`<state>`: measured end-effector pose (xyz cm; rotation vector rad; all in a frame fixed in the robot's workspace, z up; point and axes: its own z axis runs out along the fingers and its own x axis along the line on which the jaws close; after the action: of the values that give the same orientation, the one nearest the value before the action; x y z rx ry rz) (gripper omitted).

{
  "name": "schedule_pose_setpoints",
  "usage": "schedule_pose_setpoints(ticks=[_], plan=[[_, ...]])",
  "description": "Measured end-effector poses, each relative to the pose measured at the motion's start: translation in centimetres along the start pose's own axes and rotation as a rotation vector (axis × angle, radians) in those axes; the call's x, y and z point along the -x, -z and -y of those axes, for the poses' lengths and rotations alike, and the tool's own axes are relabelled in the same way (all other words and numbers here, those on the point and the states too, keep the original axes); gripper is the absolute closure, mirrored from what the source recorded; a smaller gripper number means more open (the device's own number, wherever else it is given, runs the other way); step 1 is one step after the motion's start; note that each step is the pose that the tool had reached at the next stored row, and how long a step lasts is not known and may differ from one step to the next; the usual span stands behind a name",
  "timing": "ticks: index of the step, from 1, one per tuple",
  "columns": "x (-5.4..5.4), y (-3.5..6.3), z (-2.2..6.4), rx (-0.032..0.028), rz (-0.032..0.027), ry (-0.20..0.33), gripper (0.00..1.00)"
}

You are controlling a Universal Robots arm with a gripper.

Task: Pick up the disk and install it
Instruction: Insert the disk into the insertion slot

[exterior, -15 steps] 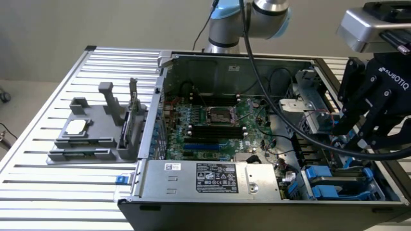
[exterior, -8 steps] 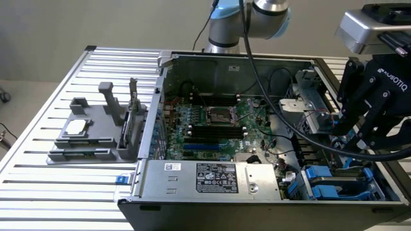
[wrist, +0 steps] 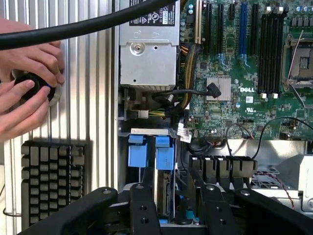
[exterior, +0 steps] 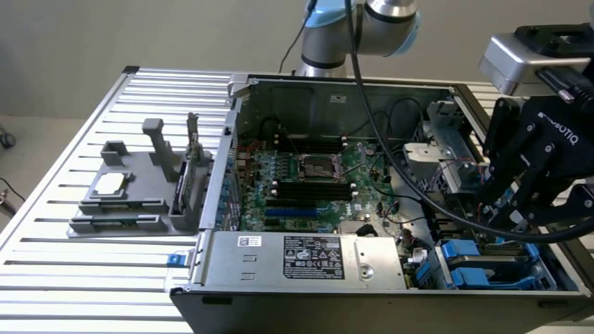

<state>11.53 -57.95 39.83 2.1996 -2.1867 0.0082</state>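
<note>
Top of frame: arm point(exterior: 390, 24) is showing silver joints, pale-blue caps — black cable point(exterior: 357, 69) is trailing off it. Right edge: gripper point(exterior: 524, 212) is showing matte black, white ROBOTIQ lettering.

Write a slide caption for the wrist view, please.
Open gripper above the blue-framed disk standing edge-on in the computer's drive bay.

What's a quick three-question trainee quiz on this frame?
1. True or false: the gripper is shut.
2. Which is the gripper nearest to? A) keyboard B) blue carriers C) gray tray
3. Fill in: a person's ____ rest on the round black knob.
Key: 1 false; 2 B; 3 hands.
</note>
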Motion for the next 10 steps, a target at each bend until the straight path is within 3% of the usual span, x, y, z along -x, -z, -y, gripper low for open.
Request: schedule_pose_setpoints(ticks=[4, 5, 10], plan=[[0.0, -0.73, 0.22, 0.0, -0.0002, 0.0, 0.62], [0.0, -0.92, 0.28, 0.0, -0.0002, 0.0, 0.68], [0.1, -1.81, 0.64, 0.0, -0.0005, 0.0, 0.68]])
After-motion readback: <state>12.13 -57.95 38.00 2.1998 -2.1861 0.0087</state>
